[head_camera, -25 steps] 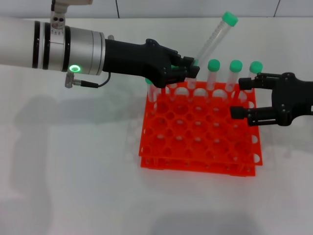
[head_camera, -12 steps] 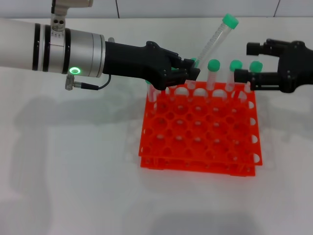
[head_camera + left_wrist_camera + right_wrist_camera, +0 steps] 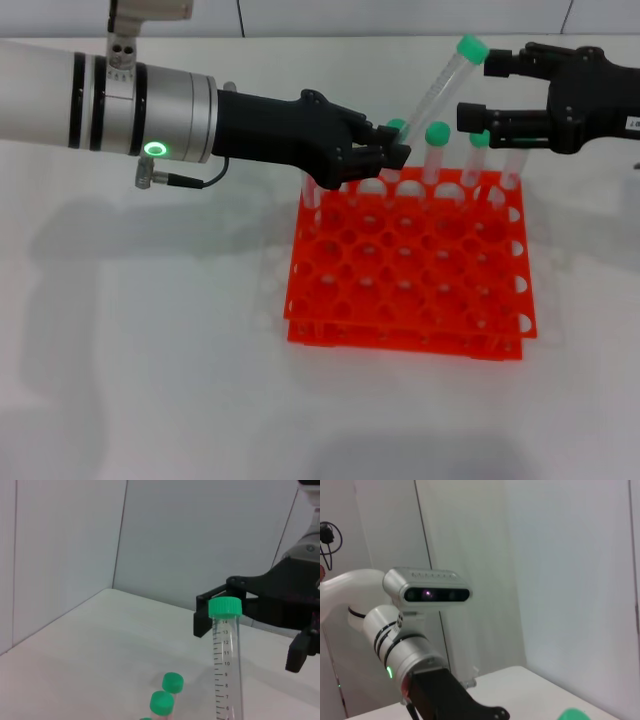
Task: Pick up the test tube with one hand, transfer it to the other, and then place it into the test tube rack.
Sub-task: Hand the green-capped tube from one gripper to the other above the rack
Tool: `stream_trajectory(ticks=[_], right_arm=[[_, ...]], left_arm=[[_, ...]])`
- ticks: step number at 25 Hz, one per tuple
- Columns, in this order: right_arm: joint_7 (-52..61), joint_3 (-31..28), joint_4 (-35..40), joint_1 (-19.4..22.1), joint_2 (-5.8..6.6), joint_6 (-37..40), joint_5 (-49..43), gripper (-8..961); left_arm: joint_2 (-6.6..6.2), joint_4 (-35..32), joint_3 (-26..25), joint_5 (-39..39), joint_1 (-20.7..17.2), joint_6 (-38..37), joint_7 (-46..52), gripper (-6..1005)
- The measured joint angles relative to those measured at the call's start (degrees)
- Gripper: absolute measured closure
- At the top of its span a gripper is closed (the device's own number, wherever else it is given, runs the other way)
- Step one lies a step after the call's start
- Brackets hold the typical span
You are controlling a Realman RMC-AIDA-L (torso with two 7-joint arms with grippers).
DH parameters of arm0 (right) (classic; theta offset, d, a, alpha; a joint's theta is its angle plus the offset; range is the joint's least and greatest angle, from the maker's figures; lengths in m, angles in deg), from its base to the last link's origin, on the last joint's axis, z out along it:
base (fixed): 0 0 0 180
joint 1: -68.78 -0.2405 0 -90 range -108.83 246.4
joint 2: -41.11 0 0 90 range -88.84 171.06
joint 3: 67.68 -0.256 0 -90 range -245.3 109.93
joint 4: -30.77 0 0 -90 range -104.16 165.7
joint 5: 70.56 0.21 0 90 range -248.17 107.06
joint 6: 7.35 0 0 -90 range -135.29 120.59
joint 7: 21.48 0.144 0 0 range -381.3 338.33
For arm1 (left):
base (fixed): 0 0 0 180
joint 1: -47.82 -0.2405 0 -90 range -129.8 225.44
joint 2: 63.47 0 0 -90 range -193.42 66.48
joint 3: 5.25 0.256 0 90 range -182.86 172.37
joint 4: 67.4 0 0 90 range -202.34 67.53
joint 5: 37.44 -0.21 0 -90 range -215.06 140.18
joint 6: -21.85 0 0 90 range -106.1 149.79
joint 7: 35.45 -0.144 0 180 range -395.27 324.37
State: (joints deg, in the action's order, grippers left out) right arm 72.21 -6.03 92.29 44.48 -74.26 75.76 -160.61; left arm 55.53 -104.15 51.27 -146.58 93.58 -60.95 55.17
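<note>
Head view: left gripper (image 3: 392,152) clamped on test tube (image 3: 437,90), held tilted above back row of test tube rack (image 3: 410,285); right gripper (image 3: 482,92), risen from rack side, now spread beside capped end; handover imminent

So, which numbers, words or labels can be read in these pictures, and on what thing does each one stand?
"14", "13", "12", "11", "10", "9", "8", "7", "6": scale printed down the tube held by the left gripper.
White label on the right gripper, at the edge of the head view: too small to read.
Rack: no text visible.
</note>
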Motion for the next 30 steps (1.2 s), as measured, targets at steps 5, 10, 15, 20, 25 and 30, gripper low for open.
stream_trajectory(ticks=[5, 10, 15, 20, 25, 30], right_arm=[[0.01, 0.04, 0.00, -0.79, -0.03, -0.20, 0.23, 109], [0.08, 0.05, 0.00, -1.20, -0.03, -0.27, 0.35, 109], [0.09, 0.04, 0.00, -1.46, -0.03, -0.31, 1.03, 144], [0.10, 0.04, 0.00, -1.76, -0.03, -0.30, 1.13, 180], [0.09, 0.04, -0.20, -1.85, -0.02, -0.33, 1.71, 199], [0.10, 0.04, -0.37, -1.96, -0.02, -0.42, 1.84, 264]], left_arm=[[0.05, 0.04, 0.38, 0.06, -0.05, 0.00, -0.23, 827], [0.08, 0.03, 0.38, 0.18, -0.04, 0.01, -0.26, 827], [0.09, 0.03, 0.36, 0.25, -0.08, 0.01, -0.27, 828], [0.15, 0.01, 0.46, 0.59, -0.09, 0.00, -0.27, 829], [0.17, 0.00, 0.52, 0.72, -0.23, -0.35, -0.27, 829], [0.17, 0.00, 0.52, 0.72, -0.24, -0.45, -0.27, 830]])
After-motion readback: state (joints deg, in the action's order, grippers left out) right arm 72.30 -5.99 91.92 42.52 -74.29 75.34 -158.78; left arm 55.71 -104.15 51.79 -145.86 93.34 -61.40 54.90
